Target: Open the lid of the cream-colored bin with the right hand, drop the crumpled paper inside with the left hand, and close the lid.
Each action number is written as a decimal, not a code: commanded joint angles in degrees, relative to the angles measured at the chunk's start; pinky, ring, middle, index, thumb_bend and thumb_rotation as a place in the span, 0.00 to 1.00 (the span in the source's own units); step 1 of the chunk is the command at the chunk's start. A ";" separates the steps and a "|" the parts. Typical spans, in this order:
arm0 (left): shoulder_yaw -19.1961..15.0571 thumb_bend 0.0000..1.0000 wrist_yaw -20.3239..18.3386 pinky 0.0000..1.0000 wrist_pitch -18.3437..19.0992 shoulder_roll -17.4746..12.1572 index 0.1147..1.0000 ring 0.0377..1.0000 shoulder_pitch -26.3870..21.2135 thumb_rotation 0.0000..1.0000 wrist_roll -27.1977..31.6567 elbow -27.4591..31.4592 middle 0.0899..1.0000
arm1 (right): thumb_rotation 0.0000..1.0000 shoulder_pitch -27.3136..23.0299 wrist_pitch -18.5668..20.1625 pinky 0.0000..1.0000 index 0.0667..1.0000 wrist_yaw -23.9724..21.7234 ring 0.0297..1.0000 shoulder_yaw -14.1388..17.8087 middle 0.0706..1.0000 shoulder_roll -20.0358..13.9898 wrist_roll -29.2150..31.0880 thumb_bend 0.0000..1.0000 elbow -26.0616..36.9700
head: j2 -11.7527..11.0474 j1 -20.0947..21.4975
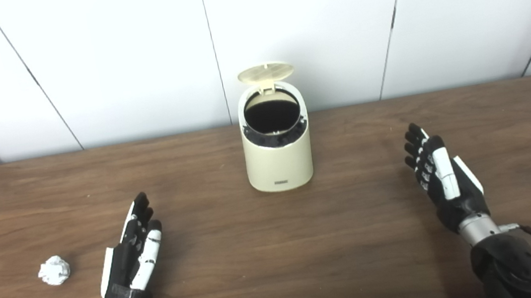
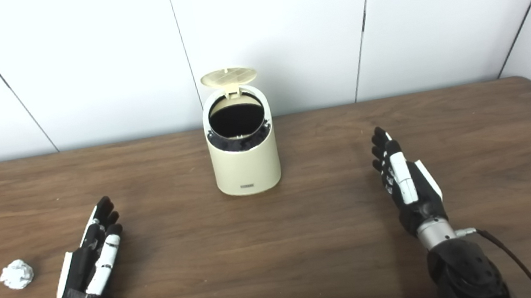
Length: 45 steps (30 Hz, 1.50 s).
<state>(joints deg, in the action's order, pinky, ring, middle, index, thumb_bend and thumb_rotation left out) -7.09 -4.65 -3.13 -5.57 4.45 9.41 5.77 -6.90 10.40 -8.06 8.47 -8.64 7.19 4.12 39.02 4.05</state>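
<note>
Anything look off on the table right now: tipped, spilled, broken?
Nothing stands out. The cream-colored bin stands upright with its lid flipped up at the back. The crumpled paper lies on the table left of the left hand. The right hand holds nothing. No spill or damage shows.

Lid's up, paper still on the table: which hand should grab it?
Left. The left hand is open right beside the crumpled paper; the right hand, also open, lies across the table, to the right of the bin.
</note>
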 commanded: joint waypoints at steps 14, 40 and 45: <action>-0.68 0.26 0.45 1.00 1.05 0.86 0.98 0.99 1.75 0.78 1.21 2.65 1.00 | 1.00 1.62 -4.93 1.00 1.00 1.79 1.00 -0.36 1.00 1.13 0.01 0.67 2.36 | 2.07 -2.15; 1.96 0.34 2.45 0.98 -0.10 3.67 0.98 0.98 1.84 0.69 -3.27 2.85 0.98 | 1.00 2.99 -12.21 1.00 1.00 0.67 1.00 -0.53 1.00 -3.31 0.56 0.61 -4.44 | 4.03 -13.82; 2.71 0.30 3.71 0.96 0.70 5.06 0.97 0.97 2.14 0.67 -4.54 3.99 0.96 | 1.00 2.91 -12.66 1.00 1.00 -0.07 1.00 -0.11 1.00 -4.32 1.73 0.59 -5.07 | 3.90 -16.47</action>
<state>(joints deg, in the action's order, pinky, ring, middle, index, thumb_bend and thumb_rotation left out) -5.38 -0.99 -2.62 -1.26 6.65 5.38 8.65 -3.54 -1.51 -8.04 7.44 -11.77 8.20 -0.84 42.89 -12.38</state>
